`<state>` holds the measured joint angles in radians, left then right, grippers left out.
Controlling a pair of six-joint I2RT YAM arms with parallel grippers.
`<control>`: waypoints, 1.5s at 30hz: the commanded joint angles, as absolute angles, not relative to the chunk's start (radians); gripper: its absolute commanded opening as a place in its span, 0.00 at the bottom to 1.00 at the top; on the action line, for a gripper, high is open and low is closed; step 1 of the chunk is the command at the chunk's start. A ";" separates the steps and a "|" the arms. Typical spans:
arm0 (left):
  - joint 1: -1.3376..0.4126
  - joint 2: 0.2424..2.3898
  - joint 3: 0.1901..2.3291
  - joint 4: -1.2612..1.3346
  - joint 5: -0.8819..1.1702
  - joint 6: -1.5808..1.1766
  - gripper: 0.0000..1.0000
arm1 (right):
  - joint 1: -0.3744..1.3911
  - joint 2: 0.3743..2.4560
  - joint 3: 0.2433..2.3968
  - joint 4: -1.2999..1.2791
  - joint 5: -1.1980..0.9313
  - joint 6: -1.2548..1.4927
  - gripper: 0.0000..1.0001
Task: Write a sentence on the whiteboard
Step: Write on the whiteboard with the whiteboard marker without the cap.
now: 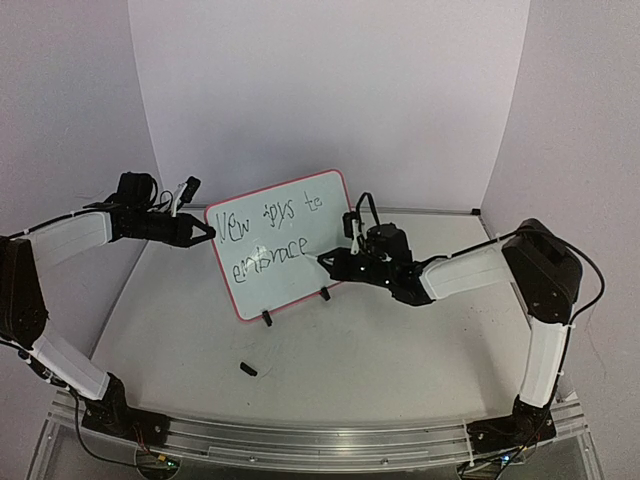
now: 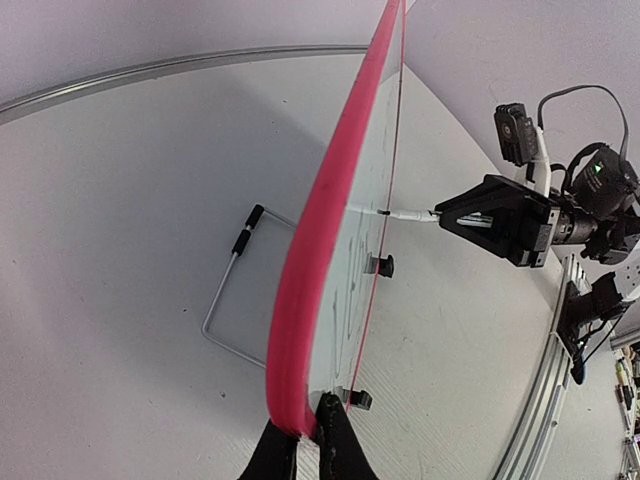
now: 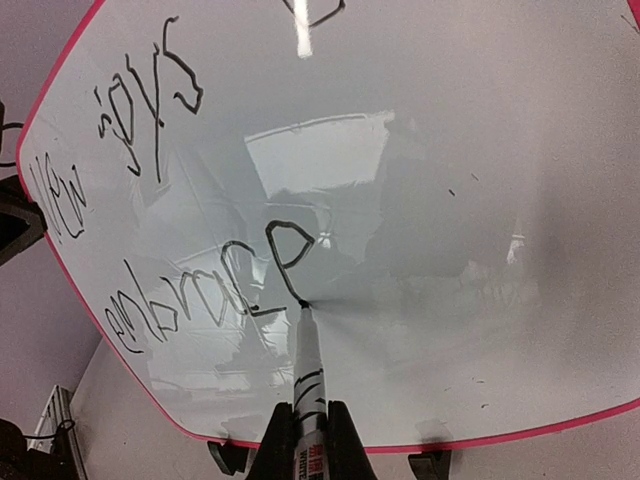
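The whiteboard [image 1: 280,245] stood near the middle of the pale matte table [image 1: 330,380], between the two arms, leaning a little backwards on its two small black feet [image 1: 266,318]. It was a flat rectangle with rounded corners and a thin pink-red rim [image 2: 310,250]. Its white face was glossy and showed soft reflections of light in the right wrist view. The sentence [image 1: 272,232] ran in thin black handwritten strokes in two lines, "New joys to" above and "embrace" below.

The left gripper [image 2: 308,450] was clenched on the left edge of the board, with its dark pointed fingers on either side of the pink rim. The right gripper [image 3: 305,445] grasped a slim marker [image 3: 305,370] with a white printed barrel and a black tip. The tip touched the board just under the last "e" of "embrace".

Behind the board a thin grey wire frame [image 2: 225,300], bent into a rectangle with a black sleeve at one end, propped it up. A small black piece [image 1: 248,368] lay on the table in front of the board, well apart from it. It was perhaps the marker's cap, but it was too small to be sure.
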<state>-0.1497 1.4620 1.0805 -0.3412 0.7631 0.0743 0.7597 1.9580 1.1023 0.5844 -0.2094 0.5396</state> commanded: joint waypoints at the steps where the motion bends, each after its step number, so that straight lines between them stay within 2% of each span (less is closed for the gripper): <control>1: -0.162 1.491 1.085 -0.431 0.672 0.117 0.00 | 0.756 1.910 1.083 0.574 -0.108 0.531 0.00; 13: -0.162 1.488 1.086 -0.431 0.672 0.117 0.00 | 0.756 1.800 1.031 0.609 -0.096 0.512 0.00; 45: -0.162 1.494 1.086 -0.431 0.672 0.117 0.00 | 0.756 1.951 1.097 0.586 -0.085 0.538 0.00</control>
